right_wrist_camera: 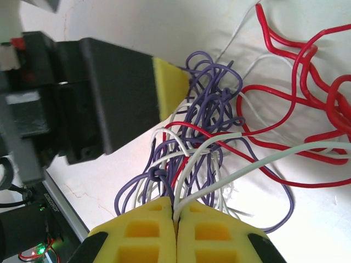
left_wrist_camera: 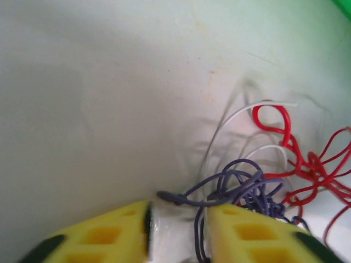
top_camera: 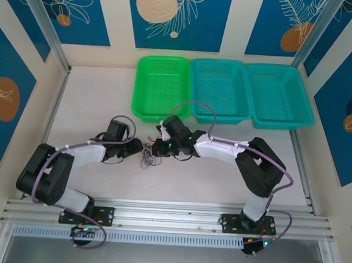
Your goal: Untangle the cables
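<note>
Top view: both arms met mid-table (top_camera: 92, 106), just in front of the green basket (top_camera: 162, 86). The left gripper (top_camera: 138, 150) and right gripper (top_camera: 157, 147) pointed at each other with the cables (top_camera: 148, 158) bunched in a small knot between them. Too small there to tell how the jaws stood.

Left wrist: the left gripper's (left_wrist_camera: 178, 236) yellow pads (left_wrist_camera: 104, 236) sat a narrow gap apart, not clamped. The purple wire (left_wrist_camera: 174, 198) ran across the gap and dropped down along the inner face of the right-hand pad. Past the pads the purple wire balled up into loops. The white wire (left_wrist_camera: 222, 127) arched over it, and the red wire (left_wrist_camera: 289, 131) curled off toward the right edge. Most of it lay on the table.

Right wrist: the right gripper's (right_wrist_camera: 176, 222) pads were pressed tight together, with the white wire pinched in the seam. Purple loops were knotted up right in front of the pads, with red strands crossing through them. Most of the red sprawled to the upper right. The left gripper's black body was parked at the left, one yellow pad touching the purple tangle.
</note>
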Available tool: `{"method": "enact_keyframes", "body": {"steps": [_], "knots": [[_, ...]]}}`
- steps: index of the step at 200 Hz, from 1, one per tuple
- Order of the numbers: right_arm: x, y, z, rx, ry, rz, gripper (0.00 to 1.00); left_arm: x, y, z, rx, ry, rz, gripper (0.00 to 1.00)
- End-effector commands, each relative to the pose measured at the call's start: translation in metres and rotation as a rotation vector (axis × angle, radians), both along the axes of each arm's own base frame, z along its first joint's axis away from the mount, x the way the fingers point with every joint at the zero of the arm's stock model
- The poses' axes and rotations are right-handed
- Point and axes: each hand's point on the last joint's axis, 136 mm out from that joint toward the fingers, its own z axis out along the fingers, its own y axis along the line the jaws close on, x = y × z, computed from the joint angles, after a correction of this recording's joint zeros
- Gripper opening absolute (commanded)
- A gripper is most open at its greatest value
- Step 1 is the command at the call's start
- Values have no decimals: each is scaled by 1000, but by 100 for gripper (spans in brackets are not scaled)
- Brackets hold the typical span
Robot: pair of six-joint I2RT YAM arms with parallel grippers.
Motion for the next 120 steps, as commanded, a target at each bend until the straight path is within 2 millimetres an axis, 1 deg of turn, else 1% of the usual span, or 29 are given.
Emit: {"method": "enact_keyframes", "body": {"steps": [1, 6, 19, 35, 48, 58, 60, 69, 76, 80, 86, 94, 98, 106, 112, 120], "knots": [[-4, -4, 2, 19, 22, -1, 0, 5, -1, -1, -12, -26, 6, 5], [-3, -7, 2, 19, 21, -12, 0, 3, 3, -2, 5, -25, 19, 0], [-2, -17, 3, 23, 20, -43, 0, 2, 17, 0, 61, -40, 57, 0], [0, -41, -1, 18, 23, -105, 0, -1, 43, 6, 155, -59, 114, 0], [2, -68, -3, 6, 19, -173, 0, -5, 64, 14, 221, -80, 162, 0], [3, -94, -8, -8, 18, -241, 0, -7, 79, 21, 260, -96, 196, 0], [3, -100, -12, -16, 24, -258, 0, -7, 82, 23, 264, -101, 203, 0], [5, -125, -16, -16, 33, -329, 0, -9, 90, 28, 280, -113, 221, 0], [4, -140, -19, -6, 43, -366, 0, -8, 92, 32, 277, -131, 222, 0], [3, -147, -21, -4, 48, -381, 0, -6, 90, 35, 265, -147, 208, 0], [1, -155, -21, 0, 50, -394, 0, -1, 80, 42, 229, -198, 151, 0], [-1, -160, -19, 9, 41, -385, 0, 4, 52, 54, 122, -280, 24, 0], [-2, -160, -18, 9, 37, -374, 0, 6, 36, 63, 50, -333, -42, 0], [-5, -159, -17, 5, 40, -346, 0, 5, 4, 83, -98, -419, -169, 0], [-6, -158, -16, -4, 42, -332, 0, -1, -19, 97, -189, -467, -267, 7], [-6, -159, -17, -20, 46, -326, 0, -11, -43, 108, -235, -501, -370, 24]]}}
